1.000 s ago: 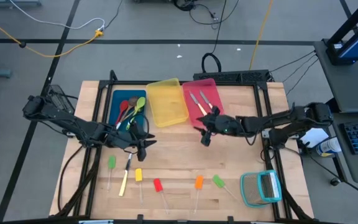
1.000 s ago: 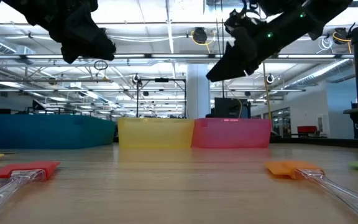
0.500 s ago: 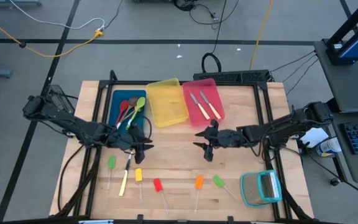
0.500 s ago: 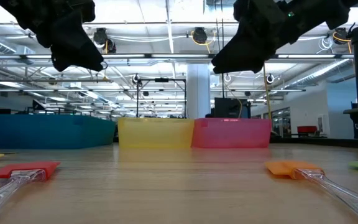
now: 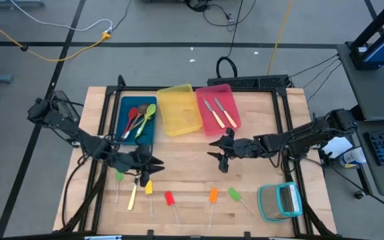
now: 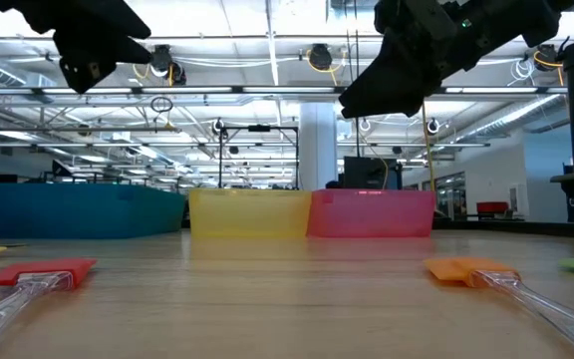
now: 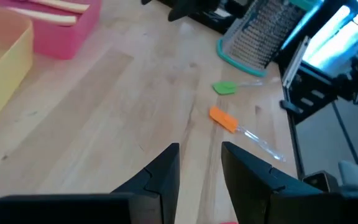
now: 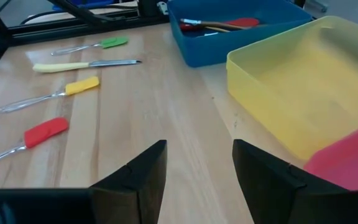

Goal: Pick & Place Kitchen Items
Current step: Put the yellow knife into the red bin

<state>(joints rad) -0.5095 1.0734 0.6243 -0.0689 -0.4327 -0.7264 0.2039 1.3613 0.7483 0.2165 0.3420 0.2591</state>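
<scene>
- the left gripper, fingers parted and carrying nothing, is hovering over the yellow-handled knife at the table's 7 o'clock.
- it risks nudging the neighbouring yellow-headed stick.
- the right gripper, likewise spread and unladen, is waiting near centre.

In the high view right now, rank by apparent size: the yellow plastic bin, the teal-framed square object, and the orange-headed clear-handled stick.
1. The yellow plastic bin, clearly largest.
2. The teal-framed square object, well under the bin's footprint.
3. The orange-headed clear-handled stick, thin and smallest.
All lie on the wooden table, so nearness to the camera barely skews this.
</scene>
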